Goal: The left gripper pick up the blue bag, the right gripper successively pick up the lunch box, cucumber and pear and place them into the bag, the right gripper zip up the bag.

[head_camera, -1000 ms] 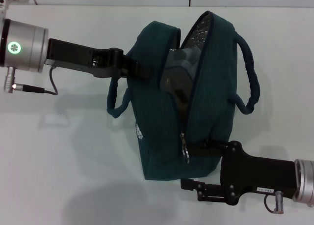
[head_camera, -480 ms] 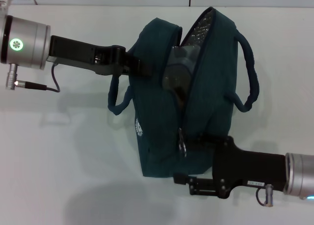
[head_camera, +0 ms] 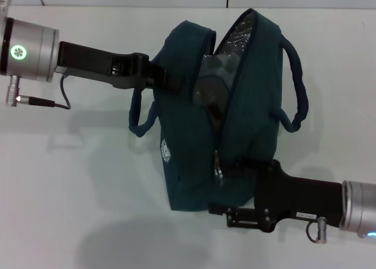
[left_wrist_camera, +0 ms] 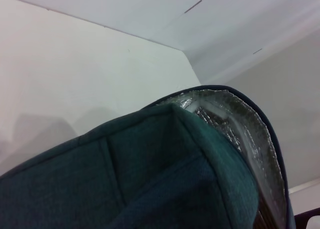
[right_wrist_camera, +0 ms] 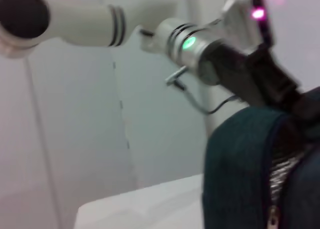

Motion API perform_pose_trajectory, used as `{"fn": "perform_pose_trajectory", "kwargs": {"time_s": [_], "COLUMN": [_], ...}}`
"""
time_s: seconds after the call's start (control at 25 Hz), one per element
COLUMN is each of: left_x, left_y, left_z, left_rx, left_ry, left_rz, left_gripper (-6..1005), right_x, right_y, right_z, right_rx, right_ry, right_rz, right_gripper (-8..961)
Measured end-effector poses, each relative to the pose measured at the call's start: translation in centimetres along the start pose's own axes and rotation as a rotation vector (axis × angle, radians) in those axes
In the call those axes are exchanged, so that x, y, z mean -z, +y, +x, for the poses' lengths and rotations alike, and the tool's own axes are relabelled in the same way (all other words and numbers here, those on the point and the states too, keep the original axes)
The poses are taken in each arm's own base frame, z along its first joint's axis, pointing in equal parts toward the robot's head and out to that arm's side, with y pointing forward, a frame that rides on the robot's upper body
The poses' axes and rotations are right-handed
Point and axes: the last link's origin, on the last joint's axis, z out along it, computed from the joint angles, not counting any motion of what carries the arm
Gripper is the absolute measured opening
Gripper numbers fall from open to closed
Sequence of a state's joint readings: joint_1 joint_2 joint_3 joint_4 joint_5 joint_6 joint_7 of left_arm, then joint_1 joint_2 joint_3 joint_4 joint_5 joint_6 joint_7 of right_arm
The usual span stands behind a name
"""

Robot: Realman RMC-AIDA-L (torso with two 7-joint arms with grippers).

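**Bag held up, half zipped, most of its contents out of sight**

White tabletop fills the head view, with a pale wall and a dark seam line along the far edge. Lifted over it is the blue bag, its mouth gaping at the far end and showing crinkled silver lining. Inside the opening sits the lunch box, seen only as a clear, greyish corner; the rest of it is buried in shadow, and nothing else in the bag can be made out. The zipper pull hangs partway along the closure, nearer the robot.

The left gripper reaches in from the left and is clamped on the bag's upper side panel (its fingertips are sunk into the fabric, so only the black knuckle shows). One loop handle droops below it; the other arcs out on the right.

The right gripper comes in from the lower right, pressed against the bag beside the zipper pull. Its fingers are spread open, so they pinch nothing.

The left wrist view shows teal cloth and foil rim, with white tabletop and pale walls beyond.
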State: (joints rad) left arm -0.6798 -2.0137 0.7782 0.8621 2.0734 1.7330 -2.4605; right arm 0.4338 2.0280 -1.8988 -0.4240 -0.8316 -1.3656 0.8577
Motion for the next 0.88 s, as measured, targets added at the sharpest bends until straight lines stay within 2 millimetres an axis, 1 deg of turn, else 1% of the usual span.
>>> {"fn": "perform_pose_trajectory", "kwargs": {"time_s": [0.16,0.44,0.72,0.88], "left_x": [0.1,0.0,0.0,0.0], "left_y": [-0.1,0.1,0.1,0.1], "left_z": [0.1,0.5,0.5,0.6], "left_rx": [0.003,-0.005,-0.006,-0.009], "left_ry": [0.006,0.008,0.008,0.008], "left_rz": [0.006,0.008,0.011,0.011], "left_gripper": [64,65,65,65], "right_x": [0.6,0.2,0.1,0.1], "right_y": [-0.1,-0.8,-0.9,-1.0], "right_z": [0.1,0.0,-0.1,0.0], "right_rx": [-0.024,-0.011,-0.008,-0.009], "right_ry": [-0.034,-0.022,-0.021,-0.014], "right_rz": [0.058,0.077,0.078,0.086], "right_gripper": [729,729,729,562]}}
